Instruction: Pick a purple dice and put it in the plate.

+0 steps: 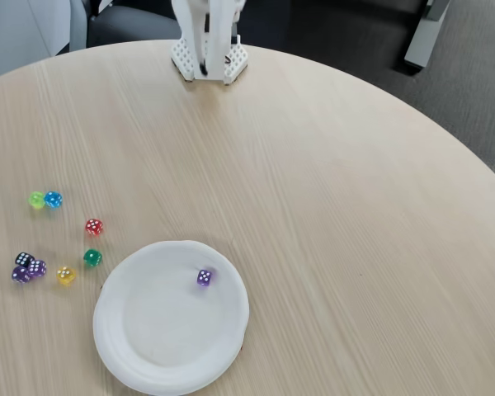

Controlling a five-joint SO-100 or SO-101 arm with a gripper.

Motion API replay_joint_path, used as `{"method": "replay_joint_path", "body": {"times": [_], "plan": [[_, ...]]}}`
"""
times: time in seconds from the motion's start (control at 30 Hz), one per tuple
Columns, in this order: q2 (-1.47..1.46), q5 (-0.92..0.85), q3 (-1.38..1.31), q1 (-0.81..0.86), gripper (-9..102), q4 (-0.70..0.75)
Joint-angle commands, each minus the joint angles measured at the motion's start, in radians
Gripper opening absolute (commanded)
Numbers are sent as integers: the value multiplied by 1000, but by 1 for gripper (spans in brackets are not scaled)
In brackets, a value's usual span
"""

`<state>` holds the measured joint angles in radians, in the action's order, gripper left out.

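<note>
Purple dice (204, 278): I saw it lying in the plate (148, 346) — right part.
Fingers: couldn't tell their state.
Counter (330, 206): other dice sat left of the plate.

A round, pale wood-grain tabletop (330, 206) carries everything. The arm's white base (209, 59) stands at its far edge; the jaws hang just in front of that base. The white plate (148, 346) lies near the front edge. Left of the plate sit loose dice: a lime one (36, 200) touching a blue one (54, 199), a red one (94, 227), a green one (92, 257), a yellow one (65, 275), and a near-black die (23, 260) huddled with two purple dice (35, 268).
</note>
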<state>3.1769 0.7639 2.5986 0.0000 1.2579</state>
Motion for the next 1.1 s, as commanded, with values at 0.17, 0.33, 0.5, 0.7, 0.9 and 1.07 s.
{"method": "replay_joint_path", "body": {"times": [0.17,0.33,0.5,0.7,0.9,1.07], "plan": [[8,-163,232,2,0,-81],[8,-184,339,2,0,-84],[8,-296,356,2,0,-75],[8,-321,356,2,0,-80],[8,-359,360,2,0,-77],[8,-394,365,2,0,-75]]}}
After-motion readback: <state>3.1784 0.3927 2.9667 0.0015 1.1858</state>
